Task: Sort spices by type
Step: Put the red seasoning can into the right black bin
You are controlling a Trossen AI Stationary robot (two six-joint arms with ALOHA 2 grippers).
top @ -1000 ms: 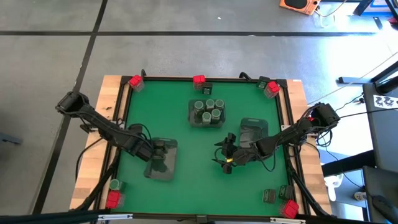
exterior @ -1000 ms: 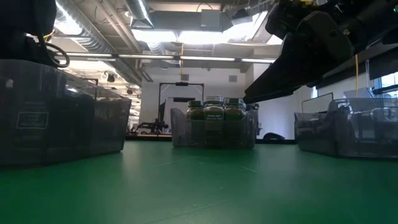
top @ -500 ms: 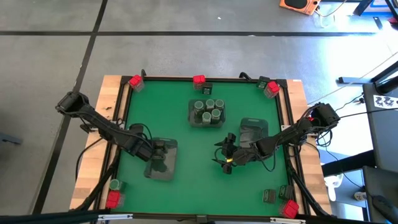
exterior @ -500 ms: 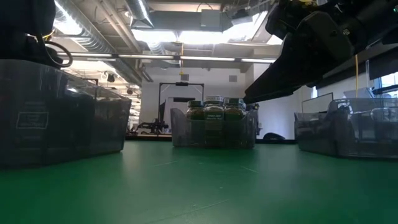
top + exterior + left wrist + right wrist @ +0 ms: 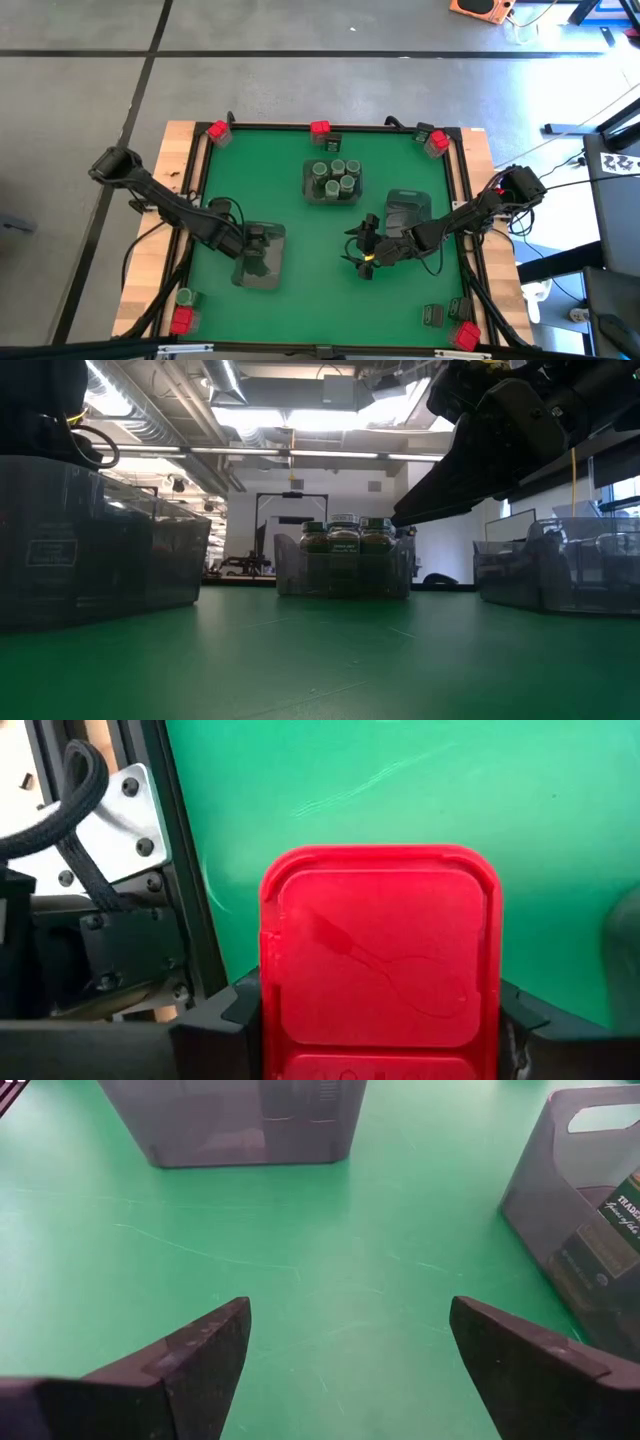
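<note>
Gripping a glossy red box (image 5: 378,960), left gripper (image 5: 375,1020) clamped on its two sides, over the left clear tray (image 5: 262,258).
Box is rectangular plastic with rounded corners and an embossed lid, long axis running out past the fingers. Right gripper (image 5: 345,1355) hangs spread apart above the green mat (image 5: 330,1260), between trays.

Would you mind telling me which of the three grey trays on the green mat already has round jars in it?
The middle tray, toward the far edge, holds the round jars. The tray under the left gripper and the tray on the right show none.
</note>
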